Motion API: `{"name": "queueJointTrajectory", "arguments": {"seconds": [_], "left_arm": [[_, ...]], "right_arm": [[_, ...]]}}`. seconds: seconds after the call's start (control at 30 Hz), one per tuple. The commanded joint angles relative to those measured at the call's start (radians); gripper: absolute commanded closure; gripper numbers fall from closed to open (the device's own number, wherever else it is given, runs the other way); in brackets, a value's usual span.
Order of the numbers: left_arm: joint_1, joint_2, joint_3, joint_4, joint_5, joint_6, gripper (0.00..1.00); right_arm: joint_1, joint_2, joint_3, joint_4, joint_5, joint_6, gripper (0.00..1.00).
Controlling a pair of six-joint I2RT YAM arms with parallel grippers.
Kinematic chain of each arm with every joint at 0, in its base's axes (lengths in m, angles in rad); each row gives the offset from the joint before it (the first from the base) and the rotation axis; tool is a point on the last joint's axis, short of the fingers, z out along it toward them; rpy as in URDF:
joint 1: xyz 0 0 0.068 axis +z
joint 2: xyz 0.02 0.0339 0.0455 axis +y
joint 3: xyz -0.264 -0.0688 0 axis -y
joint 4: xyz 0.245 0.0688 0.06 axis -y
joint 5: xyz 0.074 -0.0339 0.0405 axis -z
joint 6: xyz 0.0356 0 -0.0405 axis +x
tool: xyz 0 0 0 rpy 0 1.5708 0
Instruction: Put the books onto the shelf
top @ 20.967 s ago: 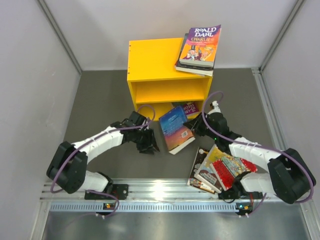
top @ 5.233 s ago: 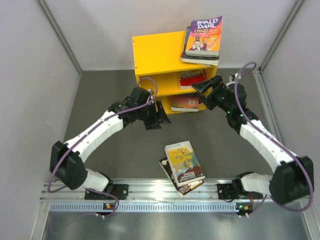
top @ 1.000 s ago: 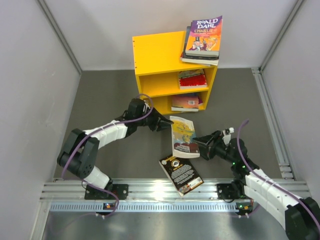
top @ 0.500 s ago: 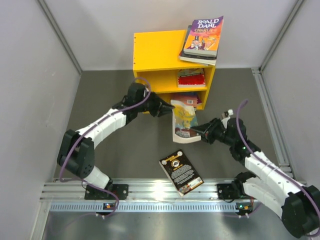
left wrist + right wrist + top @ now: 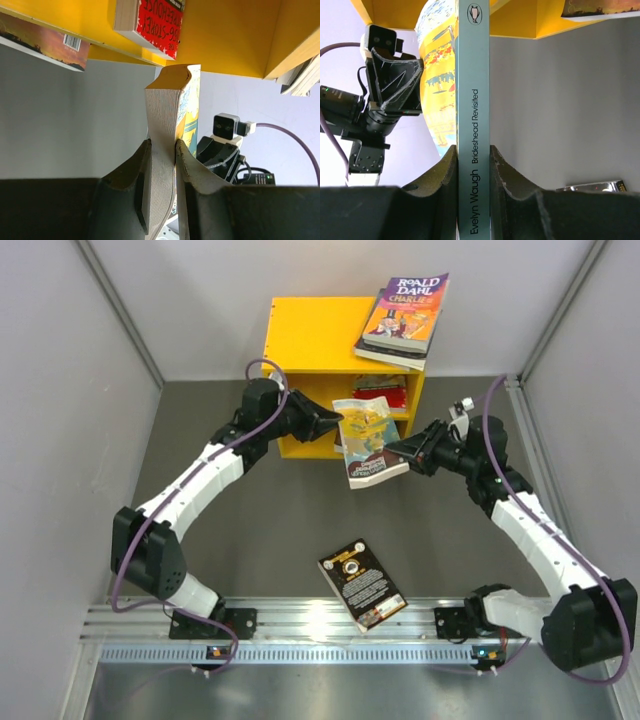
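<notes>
Yellow shelf: bright yellow boxy wooden bookcase [image 5: 325, 335] stands at 12 o'clock on the dark grey table surface [image 5: 230, 540], its open compartments facing the arms.
Top of bookcase: small stack headed by a purple-orange Roald Dahl paperback [image 5: 408, 310] overhangs the right corner.
Upper compartment: red-covered paperback [image 5: 385, 395] lies flat inside; the left wrist view shows its black-lettered spine.
Held book: yellow-and-pale-blue paperback with a pale green spine reading "Evelyn Waugh, Brideshead Revisited" [image 5: 365, 440] is off the table, directly in front of the bookcase openings.
Left gripper [image 5: 338, 420]: clenched on the page edge of the held book at its 9 o'clock side; both fingers [image 5: 135, 175] press the pages.
Right gripper [image 5: 393, 452]: grasping the same book by the spine at its 4 o'clock corner; fingers [image 5: 437, 180] flank the spine.
Loose book: black-covered paperback [image 5: 362, 583] lies flat at 6 o'clock, well apart from the bookcase.
</notes>
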Motion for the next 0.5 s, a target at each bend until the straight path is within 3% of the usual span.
{"name": "queueJointTrajectory", "arguments": {"seconds": [0.0, 0.47], "left_arm": [[-0.046, 0.007, 0.058, 0.054, 0.133, 0.035, 1.00], [-0.046, 0.044, 0.064, 0.052, 0.148, 0.047, 0.98]], "right_arm": [[-0.036, 0.037, 0.092, 0.195, -0.005, -0.008, 1.00], [-0.194, 0.230, 0.163, 0.440, -0.019, 0.100, 1.00]]}}
